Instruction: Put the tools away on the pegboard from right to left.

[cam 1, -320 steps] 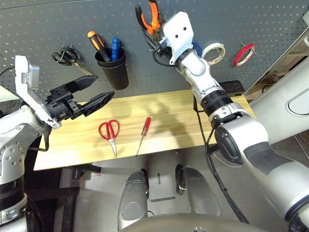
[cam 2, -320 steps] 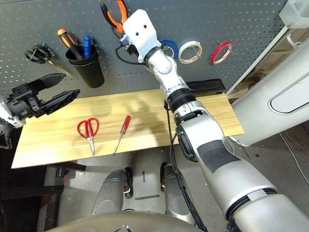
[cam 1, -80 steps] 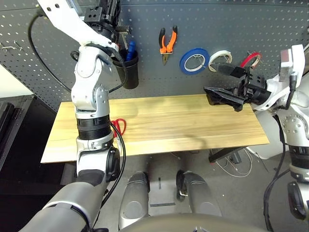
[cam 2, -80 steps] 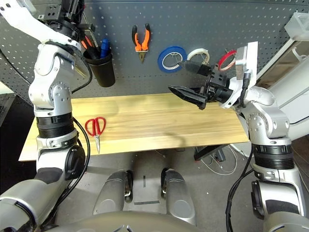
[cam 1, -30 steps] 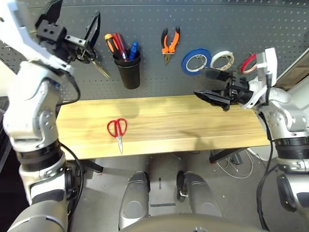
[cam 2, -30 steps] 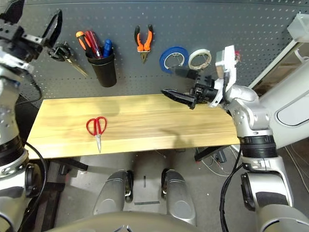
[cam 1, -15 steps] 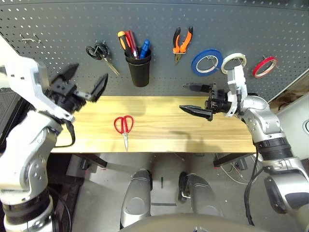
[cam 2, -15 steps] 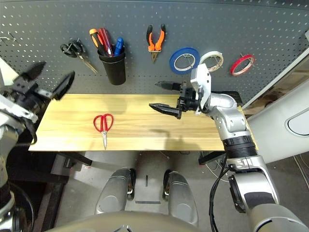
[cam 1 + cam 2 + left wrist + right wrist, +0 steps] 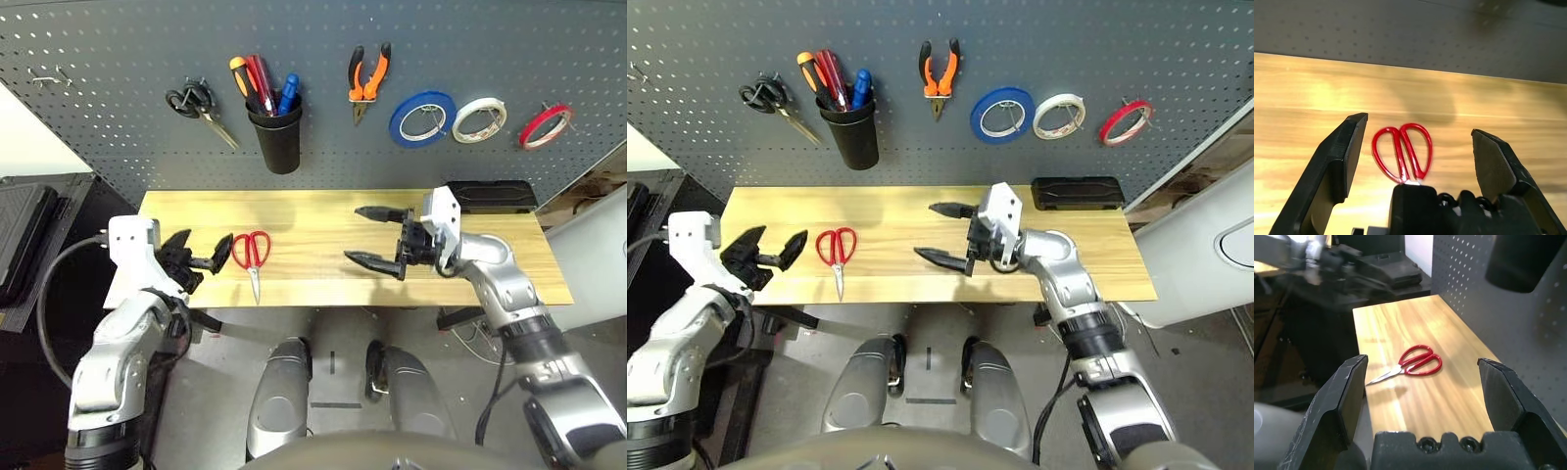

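With the thin red tape ring (image 9: 547, 125), orange-and-black-handled pliers (image 9: 365, 80) and slim red-handled screwdriver (image 9: 261, 73) already up on the pegboard (image 9: 118, 59), only the red-handled scissors (image 9: 252, 257) left lying flat on the desk (image 9: 313, 220), toward its left end, loops toward the board and blades toward the near edge. Step in hand, by judgement: pickup of this last, leftmost tool. Left gripper (image 9: 200, 260) well above the desk's left edge, apart from the scissors' loops, fingers (image 9: 1342, 152) spread wide and holding nothing; left wrist view puts the red loops squarely between the two fingers. Right gripper (image 9: 377, 237) hovering over mid-desk, well apart from the scissors, likewise spread wide and empty. Screwdriver standing in the black cup (image 9: 280, 137) alongside two other handles; black-handled scissors (image 9: 199, 105) hanging to the cup's left; blue tape roll (image 9: 422, 114) and white tape roll (image 9: 480, 118) between pliers and red ring. Empty metal hook (image 9: 51, 75) visible far left on the board, a likely target, not certain. Next move calls for: easing forward and down over the loops, closing on the handles without pushing the flat tool along the wood, then lifting to a free hook left of what already hangs. Risk: thin, flat handles may slip from the fingertips.
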You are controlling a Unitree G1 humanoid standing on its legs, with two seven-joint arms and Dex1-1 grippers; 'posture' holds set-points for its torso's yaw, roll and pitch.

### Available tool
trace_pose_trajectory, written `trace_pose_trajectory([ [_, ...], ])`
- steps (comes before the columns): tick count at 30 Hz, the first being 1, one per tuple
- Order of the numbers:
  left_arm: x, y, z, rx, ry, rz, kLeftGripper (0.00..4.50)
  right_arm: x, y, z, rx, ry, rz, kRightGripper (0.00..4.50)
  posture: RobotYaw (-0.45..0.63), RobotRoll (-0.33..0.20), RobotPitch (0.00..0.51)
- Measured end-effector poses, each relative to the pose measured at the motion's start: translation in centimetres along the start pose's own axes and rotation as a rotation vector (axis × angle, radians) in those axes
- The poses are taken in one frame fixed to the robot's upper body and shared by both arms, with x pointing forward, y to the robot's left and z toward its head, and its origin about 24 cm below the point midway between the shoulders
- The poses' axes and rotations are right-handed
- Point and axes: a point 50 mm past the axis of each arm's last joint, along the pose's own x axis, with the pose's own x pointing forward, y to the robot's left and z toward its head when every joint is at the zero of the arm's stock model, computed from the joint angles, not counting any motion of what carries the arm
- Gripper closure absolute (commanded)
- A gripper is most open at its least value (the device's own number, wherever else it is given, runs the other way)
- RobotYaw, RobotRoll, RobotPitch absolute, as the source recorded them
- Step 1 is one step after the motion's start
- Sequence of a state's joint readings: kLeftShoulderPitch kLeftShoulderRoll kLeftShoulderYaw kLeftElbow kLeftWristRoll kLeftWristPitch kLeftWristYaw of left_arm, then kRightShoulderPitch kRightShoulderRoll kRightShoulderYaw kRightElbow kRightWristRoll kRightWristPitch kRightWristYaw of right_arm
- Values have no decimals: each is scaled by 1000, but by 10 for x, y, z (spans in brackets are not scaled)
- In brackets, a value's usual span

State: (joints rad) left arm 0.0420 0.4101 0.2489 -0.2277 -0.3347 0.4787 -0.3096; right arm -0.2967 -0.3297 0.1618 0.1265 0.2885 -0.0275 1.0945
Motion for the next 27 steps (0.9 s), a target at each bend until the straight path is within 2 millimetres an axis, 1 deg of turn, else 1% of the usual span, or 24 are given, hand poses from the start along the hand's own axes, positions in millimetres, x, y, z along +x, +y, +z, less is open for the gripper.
trace_pose_trajectory([
  [3, 13, 3, -5, -8, 13, 21, 24, 0, 12, 0, -5, 3, 19, 0, -13, 0, 270],
  [4, 17, 4, -11, -14, 32, 28, 24, 0, 15, 2, -8, -2, 20, 0, -13, 0, 270],
  [8, 24, 11, -32, -31, 114, 66, 24, -3, 20, 9, -17, -5, 17, 0, -54, 0, 298],
  [10, 28, 13, -38, -38, 137, 82, 24, -5, 24, 10, -4, -3, 17, 0, -67, 0, 308],
  [13, 38, 16, -42, -31, 165, 93, 24, -8, 26, 14, -6, 11, 16, 0, -78, 0, 316],
  [17, 46, 19, -46, 49, 207, 91, 24, -11, 27, 13, 8, 39, -8, 0, -89, 0, 329],
  [24, 57, 28, -50, 45, 224, 131, 24, -19, 28, 7, 24, 97, -35, 0, -100, 0, 343],
  [27, 57, 35, -45, 2, 196, 186, 24, -20, 29, 7, 22, 103, -39, 0, -101, 0, 344],
])
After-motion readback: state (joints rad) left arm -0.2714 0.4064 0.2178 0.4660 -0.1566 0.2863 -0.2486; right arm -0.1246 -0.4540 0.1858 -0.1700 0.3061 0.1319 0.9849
